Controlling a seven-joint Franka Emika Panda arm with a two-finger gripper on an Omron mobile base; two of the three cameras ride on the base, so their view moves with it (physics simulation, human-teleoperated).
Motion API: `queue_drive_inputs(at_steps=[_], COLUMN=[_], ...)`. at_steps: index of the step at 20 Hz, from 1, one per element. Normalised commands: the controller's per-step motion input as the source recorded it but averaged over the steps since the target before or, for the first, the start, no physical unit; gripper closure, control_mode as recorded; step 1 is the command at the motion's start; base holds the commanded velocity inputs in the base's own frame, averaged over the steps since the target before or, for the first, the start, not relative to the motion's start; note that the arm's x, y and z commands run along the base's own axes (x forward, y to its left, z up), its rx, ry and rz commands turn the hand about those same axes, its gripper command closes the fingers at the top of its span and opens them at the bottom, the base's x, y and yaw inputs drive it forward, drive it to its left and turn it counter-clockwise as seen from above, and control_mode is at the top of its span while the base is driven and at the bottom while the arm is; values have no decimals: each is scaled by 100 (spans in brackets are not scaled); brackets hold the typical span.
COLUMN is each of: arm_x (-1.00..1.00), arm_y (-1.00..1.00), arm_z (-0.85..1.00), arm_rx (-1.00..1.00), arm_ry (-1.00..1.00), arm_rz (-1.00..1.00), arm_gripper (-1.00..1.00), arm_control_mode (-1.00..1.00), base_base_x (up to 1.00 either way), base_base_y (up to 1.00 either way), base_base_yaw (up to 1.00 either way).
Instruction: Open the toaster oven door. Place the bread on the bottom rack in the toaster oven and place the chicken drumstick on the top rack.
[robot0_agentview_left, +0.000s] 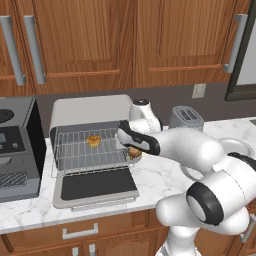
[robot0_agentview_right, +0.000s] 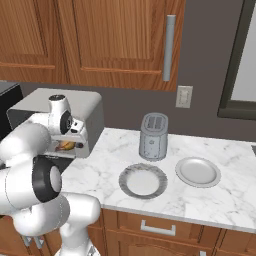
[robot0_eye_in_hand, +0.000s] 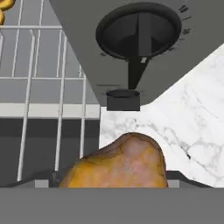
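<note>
The pale grey toaster oven (robot0_agentview_left: 85, 107) stands open, its door (robot0_agentview_left: 95, 187) folded flat onto the counter. A wire rack (robot0_agentview_left: 75, 152) is pulled out over the door, and the golden bread (robot0_agentview_left: 93, 141) (robot0_eye_in_hand: 3, 11) lies further inside the oven; which rack it is on I cannot tell. My gripper (robot0_agentview_left: 131, 150) (robot0_agentview_right: 67, 144) hangs at the oven's front right corner, shut on the orange-brown chicken drumstick (robot0_agentview_left: 136, 154) (robot0_agentview_right: 66, 145) (robot0_eye_in_hand: 120, 162). In the hand view the drumstick sits low between the fingers, with a black oven knob (robot0_eye_in_hand: 139, 28) just above it and rack wires to the left.
A dark coffee machine (robot0_agentview_left: 17, 150) stands left of the oven. A silver two-slot toaster (robot0_agentview_right: 153, 136) is to its right. Two bare plates (robot0_agentview_right: 143, 181) (robot0_agentview_right: 198, 171) lie on the marble counter (robot0_agentview_right: 225, 195). Wooden cabinets hang overhead.
</note>
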Motion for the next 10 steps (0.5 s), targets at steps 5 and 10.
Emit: queue_drive_inputs(at_steps=[5, 10], arm_x=[34, 23], arm_y=[84, 68], arm_z=[0, -3], arm_rx=[0, 0], arm_ry=[0, 0], arm_rz=[2, 1], arm_gripper=[100, 100], arm_control_mode=[-100, -100], base_base_x=[0, 0], base_base_y=[0, 0], base_base_yaw=[0, 0])
